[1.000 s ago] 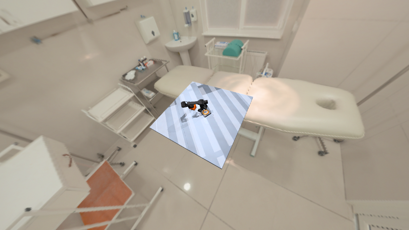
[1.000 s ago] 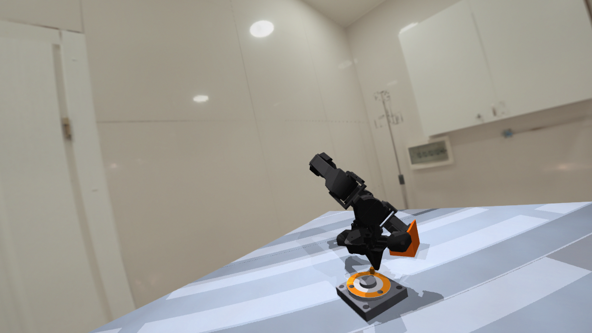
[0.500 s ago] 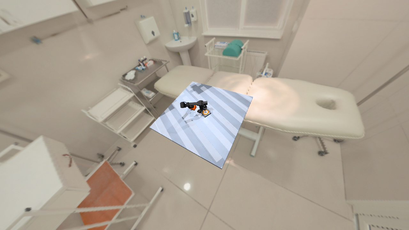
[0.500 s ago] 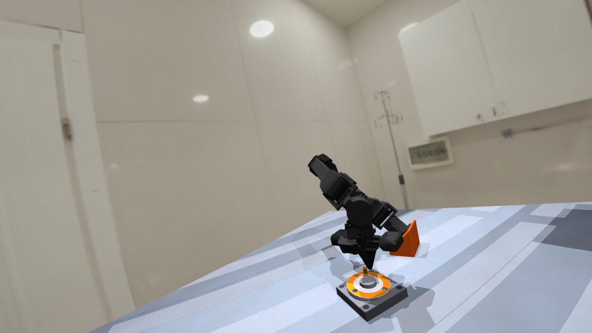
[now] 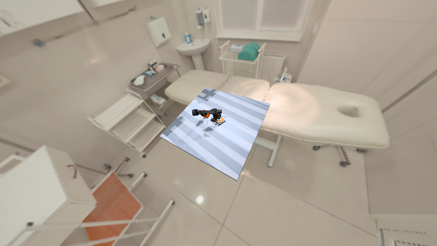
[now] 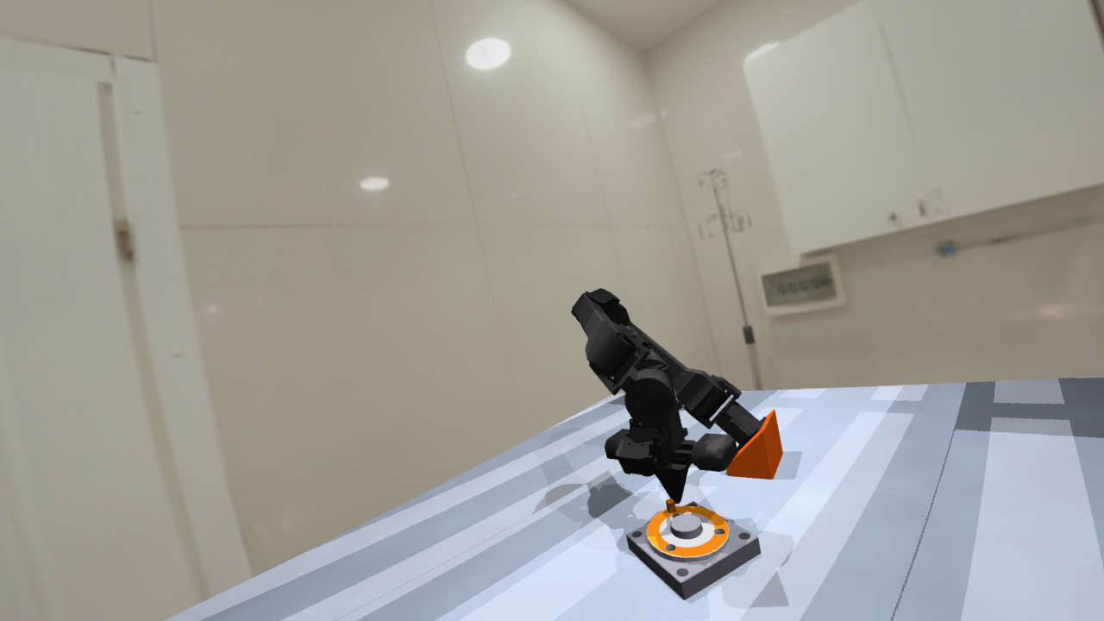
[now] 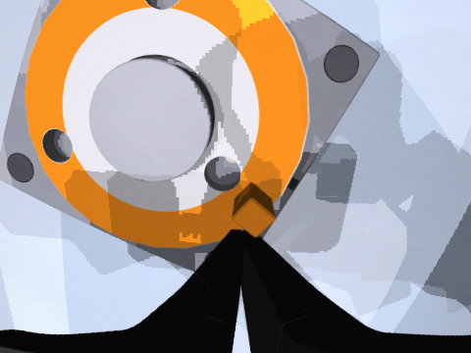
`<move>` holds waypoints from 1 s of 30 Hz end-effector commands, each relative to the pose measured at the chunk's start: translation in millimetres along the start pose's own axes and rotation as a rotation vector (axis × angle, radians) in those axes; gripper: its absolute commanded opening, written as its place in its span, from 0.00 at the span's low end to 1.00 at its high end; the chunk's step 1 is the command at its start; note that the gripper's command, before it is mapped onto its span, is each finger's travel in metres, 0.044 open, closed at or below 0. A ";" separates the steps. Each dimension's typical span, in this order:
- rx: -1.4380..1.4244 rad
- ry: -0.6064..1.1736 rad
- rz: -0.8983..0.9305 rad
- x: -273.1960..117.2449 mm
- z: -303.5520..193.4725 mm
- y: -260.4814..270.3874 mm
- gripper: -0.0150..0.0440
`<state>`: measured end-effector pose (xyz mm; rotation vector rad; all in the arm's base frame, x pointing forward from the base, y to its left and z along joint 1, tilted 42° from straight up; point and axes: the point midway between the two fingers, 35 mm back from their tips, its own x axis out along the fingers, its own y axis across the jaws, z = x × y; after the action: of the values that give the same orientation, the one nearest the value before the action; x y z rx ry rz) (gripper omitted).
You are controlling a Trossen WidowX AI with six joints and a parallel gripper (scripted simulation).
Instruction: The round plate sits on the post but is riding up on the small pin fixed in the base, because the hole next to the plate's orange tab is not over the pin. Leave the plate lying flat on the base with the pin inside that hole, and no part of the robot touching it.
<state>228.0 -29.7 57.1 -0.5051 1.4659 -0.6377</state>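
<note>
- Wrist view, left side first: the grey square base [image 7: 340,39] sits rotated like a diamond, with dark bolt holes at its corners, and one corner pokes out toward the upper right.
- On it is the round plate [image 7: 85,7], an orange ring with a pale inner band, seated around the big grey post [image 7: 147,118] in the middle. It's a disc, so there's no real long axis; the tab is what gives it a heading.
- The plate has a hole near the top, one at the lower left, and one at the lower right just inside the orange band [image 7: 223,173].
- That last hole is right beside the orange tab [image 7: 254,211], which sticks out of the rim toward the bottom right of the wrist view, pointing at the fingers.
- The gripper [image 7: 241,249] is pinched fully together with nothing in it, and its black tips meet in a point right at the tab, looks like touching.
- In the exterior view the plate [image 6: 655,532] lies close to level on the base [image 6: 718,567], tab [image 6: 669,504] up on the far-left rim under the gripper [image 6: 676,494].
- Can't tell if the pin is inside the hole.
</note>
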 end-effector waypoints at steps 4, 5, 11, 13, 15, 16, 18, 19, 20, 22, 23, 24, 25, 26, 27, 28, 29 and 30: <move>0.002 -0.005 -0.001 -1.6 6.3 -5.8 0.25; 0.002 -0.005 -0.001 -1.4 6.8 -6.2 0.25; 0.002 -0.006 -0.001 -3.3 8.3 -7.2 0.25; 0.002 -0.005 0.000 -11.3 8.2 -6.5 0.25; 0.002 -0.005 0.001 -21.6 7.7 -6.1 0.25; 0.001 -0.005 0.001 -26.8 7.2 -6.3 0.25; 0.001 -0.005 0.001 -36.2 6.2 -6.7 0.25; 0.001 -0.005 0.001 -40.0 5.8 -6.9 0.25; 0.001 -0.005 0.000 -42.7 5.7 -6.9 0.25; 0.001 -0.004 0.000 -44.8 5.8 -6.8 0.25; -0.004 -0.005 -0.003 -35.3 6.0 -6.6 0.25; -0.004 -0.005 -0.003 -35.3 6.0 -6.6 0.25; -0.004 -0.005 -0.003 -35.3 6.0 -6.6 0.25; -0.004 -0.005 -0.003 -35.3 6.0 -6.6 0.25; -0.004 -0.005 -0.003 -35.3 6.0 -6.6 0.25; -0.004 -0.005 -0.003 -35.3 6.0 -6.6 0.25; -0.004 -0.005 -0.003 -35.3 6.0 -6.6 0.25; -0.004 -0.005 -0.003 -35.3 6.0 -6.6 0.25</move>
<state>233.8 -11.2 88.4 -0.5078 1.4602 -0.6383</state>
